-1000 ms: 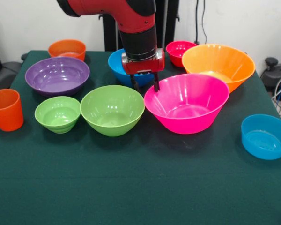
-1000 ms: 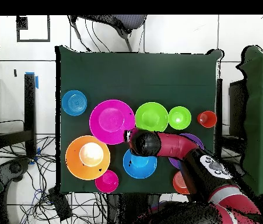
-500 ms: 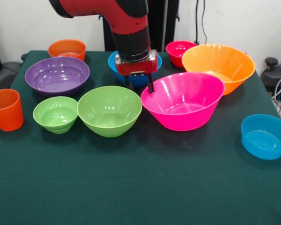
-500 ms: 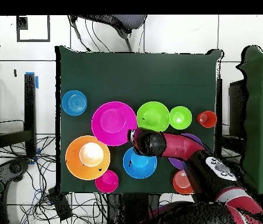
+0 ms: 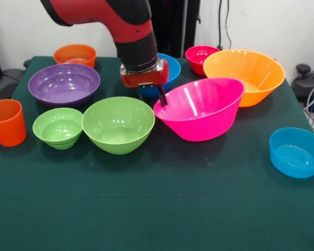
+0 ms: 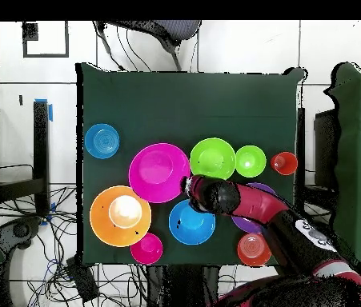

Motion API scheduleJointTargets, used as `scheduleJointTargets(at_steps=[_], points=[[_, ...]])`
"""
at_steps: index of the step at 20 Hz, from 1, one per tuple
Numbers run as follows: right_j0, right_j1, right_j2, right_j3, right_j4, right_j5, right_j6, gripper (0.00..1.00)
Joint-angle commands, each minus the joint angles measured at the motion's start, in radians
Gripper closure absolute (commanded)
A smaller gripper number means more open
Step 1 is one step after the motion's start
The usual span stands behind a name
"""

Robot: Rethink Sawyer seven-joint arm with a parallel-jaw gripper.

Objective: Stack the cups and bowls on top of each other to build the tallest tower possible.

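Note:
My gripper (image 5: 158, 99) is open at the left rim of the large pink bowl (image 5: 201, 112), one finger inside and one outside. The bowl is tilted, its right rim higher. It touches the medium green bowl (image 5: 118, 124), and the small green bowl (image 5: 57, 127) sits left of that. The orange cup (image 5: 7, 122) stands upright at the far left. In the overhead view my gripper (image 6: 188, 183) sits between the pink bowl (image 6: 158, 171) and the green bowl (image 6: 212, 157). No bowls are nested.
Purple bowl (image 5: 64, 83) and small orange bowl (image 5: 75, 54) sit at the back left. Medium blue bowl (image 5: 170, 65) is behind my gripper. Small red bowl (image 5: 200, 56) and large orange bowl (image 5: 244, 73) are at the back right. Small blue bowl (image 5: 295, 151) sits at the right edge.
My gripper moved left in the front view, pulling the pink bowl with it and tilting it. The two green bowls were pushed a little to the left.

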Motion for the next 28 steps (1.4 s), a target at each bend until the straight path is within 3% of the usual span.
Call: scheduleJointTargets(at_steps=[1,11,17,18,23,28], points=[[-0.042,0.081,0.131,0.055,0.078,-0.054,0.149,0.0],[-0.115,0.134,0.269,0.158,0.24,-0.076,0.242,0.0],[-0.084,0.119,0.25,0.17,0.23,-0.129,0.259,0.0],[-0.074,0.114,0.241,0.16,0.214,-0.125,0.257,1.0],[-0.029,0.083,0.192,0.136,0.187,-0.085,0.246,1.0],[0.092,0.001,0.034,0.059,0.083,-0.119,0.215,1.0]])
